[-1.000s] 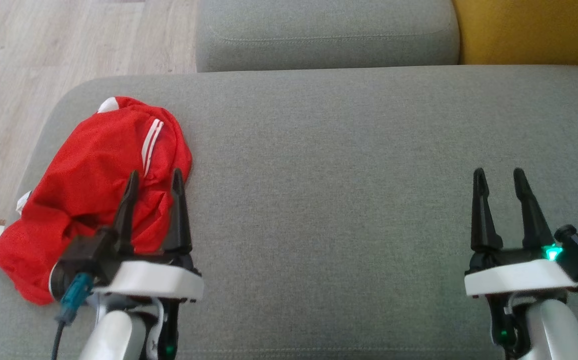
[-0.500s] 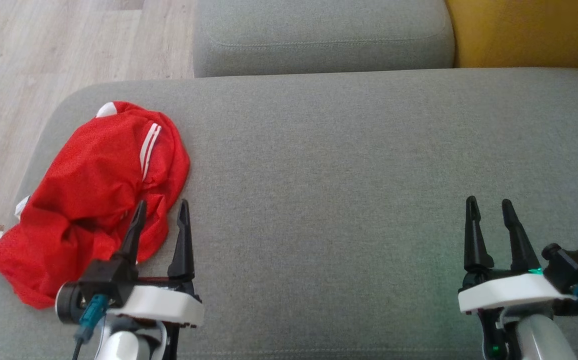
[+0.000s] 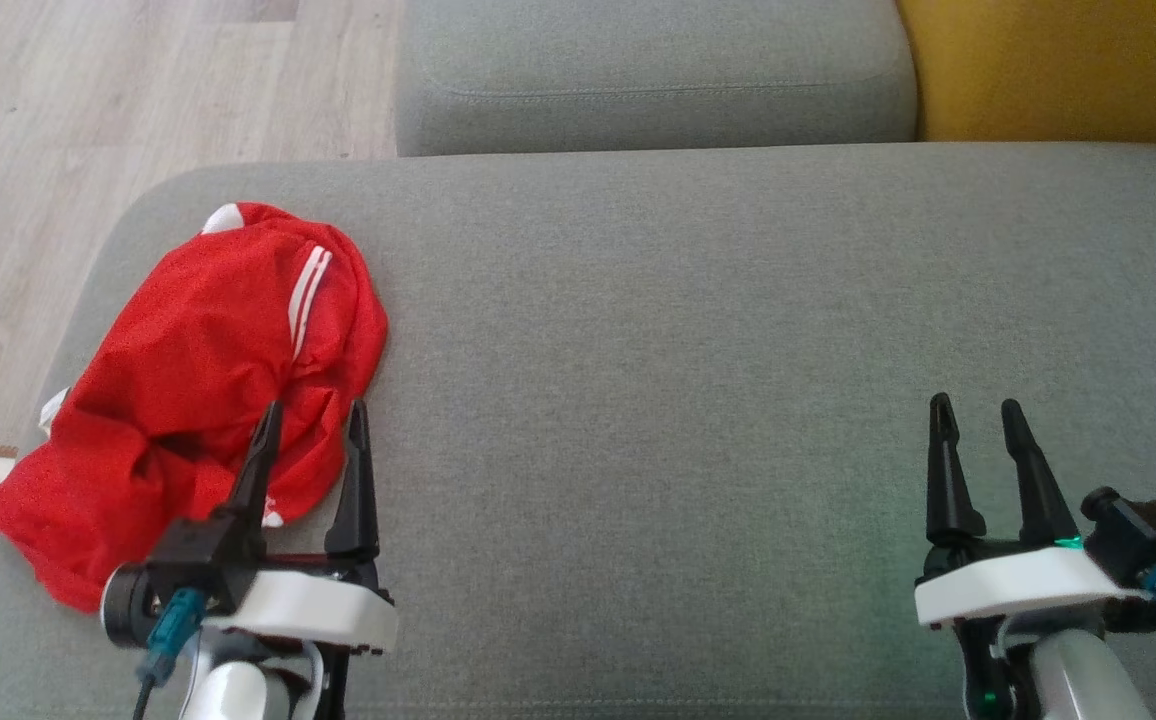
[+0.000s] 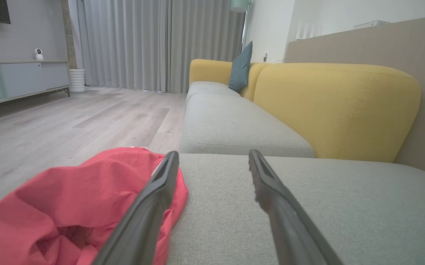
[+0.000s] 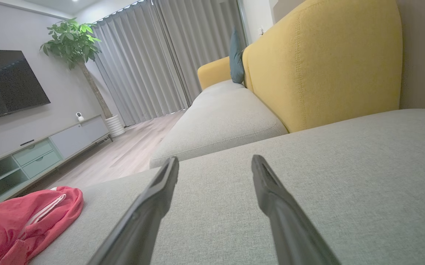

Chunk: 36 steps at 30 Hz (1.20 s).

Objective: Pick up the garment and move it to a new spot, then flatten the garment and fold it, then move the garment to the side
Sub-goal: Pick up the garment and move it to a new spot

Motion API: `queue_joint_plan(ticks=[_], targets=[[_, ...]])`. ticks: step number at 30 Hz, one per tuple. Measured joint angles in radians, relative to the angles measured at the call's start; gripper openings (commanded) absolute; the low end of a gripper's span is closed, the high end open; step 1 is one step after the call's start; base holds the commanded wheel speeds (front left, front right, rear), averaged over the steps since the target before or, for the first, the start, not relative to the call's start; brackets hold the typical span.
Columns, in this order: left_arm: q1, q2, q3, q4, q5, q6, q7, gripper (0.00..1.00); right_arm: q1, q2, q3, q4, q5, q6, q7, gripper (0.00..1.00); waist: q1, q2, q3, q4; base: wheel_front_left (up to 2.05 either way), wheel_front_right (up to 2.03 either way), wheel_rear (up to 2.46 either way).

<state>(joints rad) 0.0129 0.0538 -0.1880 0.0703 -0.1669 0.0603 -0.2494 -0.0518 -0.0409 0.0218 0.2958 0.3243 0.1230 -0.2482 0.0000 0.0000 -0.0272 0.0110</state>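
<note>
Head view has the red garment (image 3: 198,370), striped in white, lying crumpled at the left end of the grey seat cushion (image 3: 698,340), with its outer folds reaching the cushion's left rim. The left gripper (image 3: 315,407) hovers over the cushion's near-left part, fingers apart and empty. One finger is above the garment's near edge and the other above bare cushion just beside it. The right gripper (image 3: 974,403) hangs over the cushion's near-right part, well apart from the garment, fingers likewise spread and empty. Beyond the cushion's far edge stands a yellow backrest (image 3: 1058,60).
</note>
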Motion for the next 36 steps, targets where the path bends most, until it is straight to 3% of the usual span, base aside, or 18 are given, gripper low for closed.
queue_joint_plan(ticks=[17,36], targets=[[0.0,-0.002,0.009,-0.001,0.0,0.003,0.0,1.0,0.002,0.0,0.04,0.004,0.01,0.0,-0.003,1.0,0.0,0.0,-0.006,0.129,0.0,0.0,0.0],[0.038,-0.002,0.05,-0.005,0.025,0.005,0.0,1.0,0.03,-0.001,0.1,0.009,0.04,0.0,-0.003,1.0,0.0,0.0,-0.027,0.37,0.0,0.0,0.0]])
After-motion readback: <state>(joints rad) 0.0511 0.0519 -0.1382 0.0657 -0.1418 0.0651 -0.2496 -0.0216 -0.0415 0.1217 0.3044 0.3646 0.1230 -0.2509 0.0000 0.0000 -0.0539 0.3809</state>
